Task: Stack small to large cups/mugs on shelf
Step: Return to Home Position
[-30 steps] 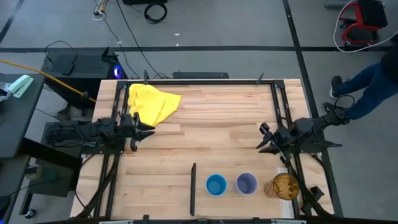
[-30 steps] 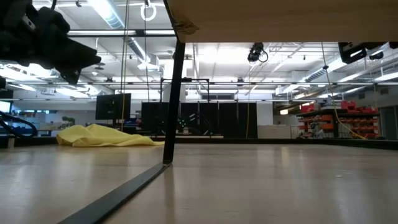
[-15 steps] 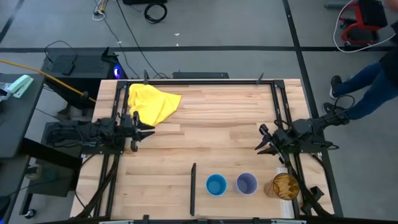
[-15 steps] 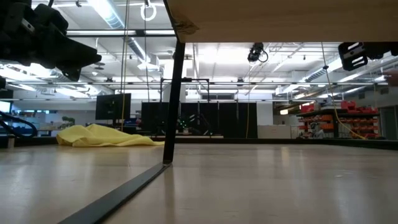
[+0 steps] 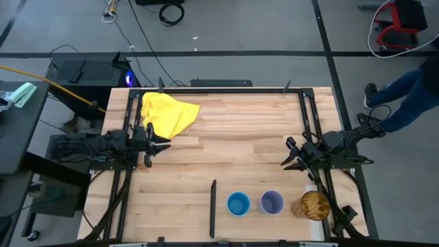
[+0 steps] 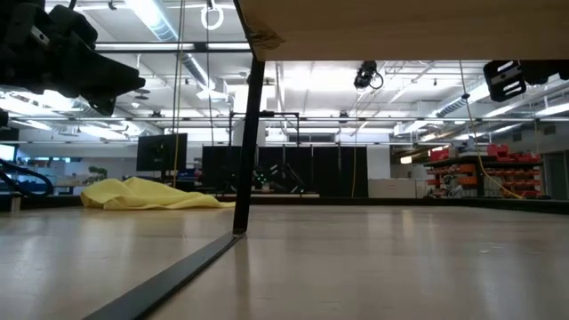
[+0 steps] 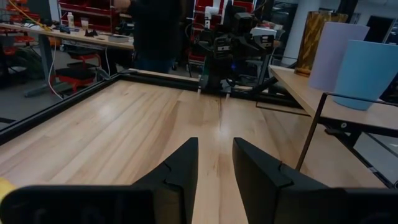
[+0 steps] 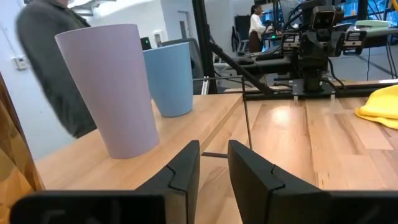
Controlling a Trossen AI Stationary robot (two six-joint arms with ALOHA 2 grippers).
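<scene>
Three cups stand upright in a row on a raised wooden shelf at the table's near edge: a blue cup, a lavender cup and an amber tumbler. The right wrist view shows the lavender cup, the blue cup and a sliver of the amber tumbler. My right gripper hovers open just beyond the shelf, fingers pointing toward the table's left. My left gripper waits open at the left side, holding nothing. The low view hides the cups above the shelf board.
A crumpled yellow cloth lies at the far left of the table, close to the left gripper. The shelf's thin dark leg and floor strip stand left of the blue cup. A person stands beyond the table's right side.
My right gripper has stayed essentially in place. The cups and the cloth have stayed put.
</scene>
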